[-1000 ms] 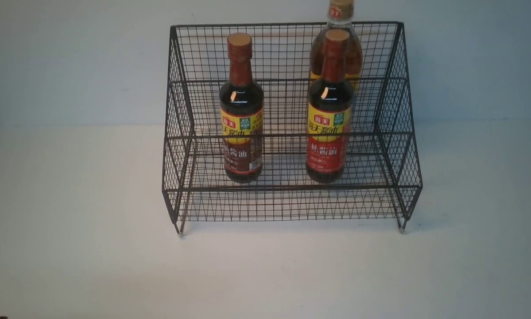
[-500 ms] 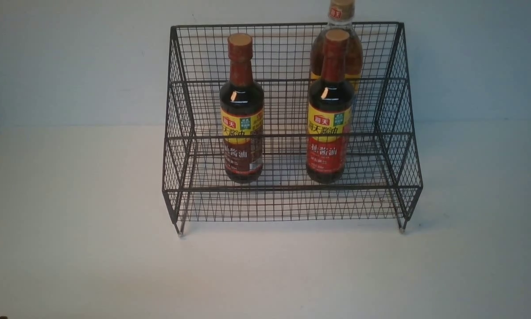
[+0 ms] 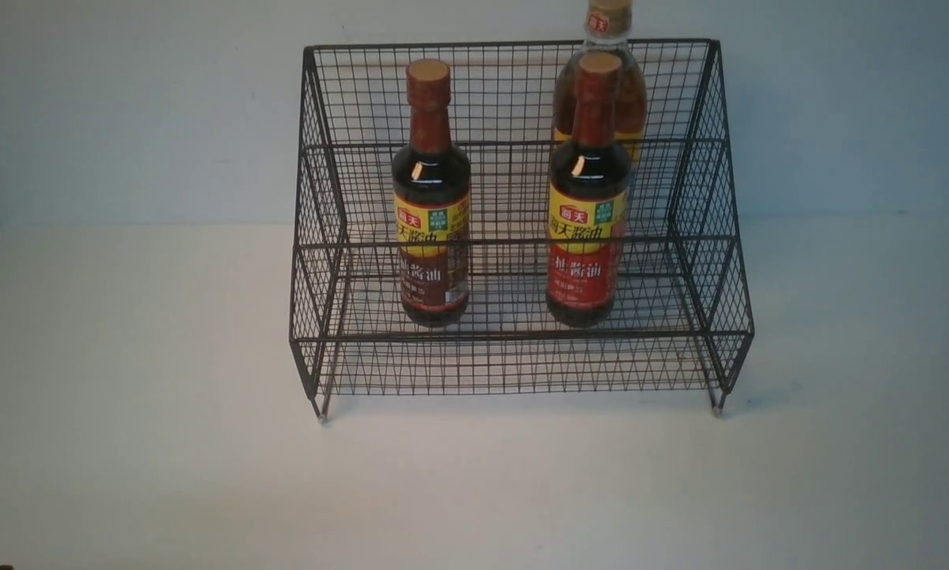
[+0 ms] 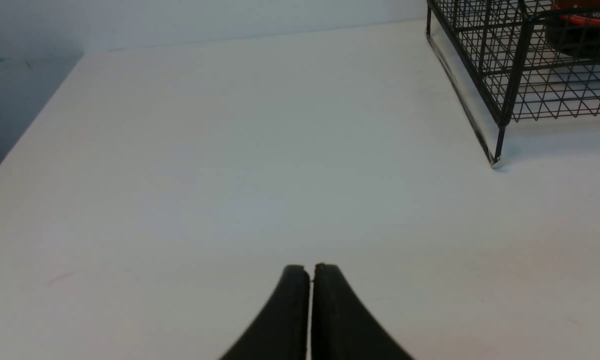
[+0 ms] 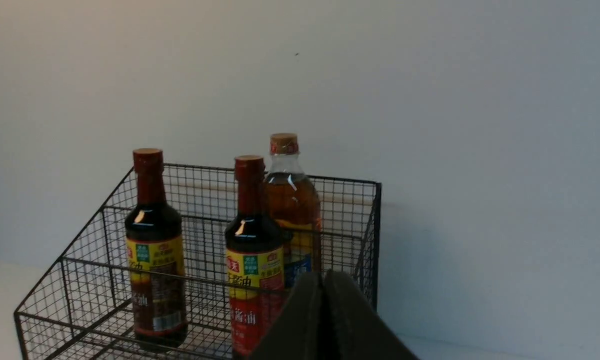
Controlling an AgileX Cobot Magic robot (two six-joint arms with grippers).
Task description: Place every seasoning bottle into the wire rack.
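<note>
We see both slim soy-sauce bottles (image 3: 431,194) (image 3: 589,194) upright on the wire rack's (image 3: 514,364) lower tier, the amber bottle (image 5: 293,215) apparently on the upper tier behind. The left hand (image 4: 312,270) and right hand (image 5: 324,277) are closed and empty, clear of the rack on the bench (image 3: 126,396).

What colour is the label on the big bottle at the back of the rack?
Yellow above, blue below, on the amber bottle; the right wrist view shows it best.
</note>
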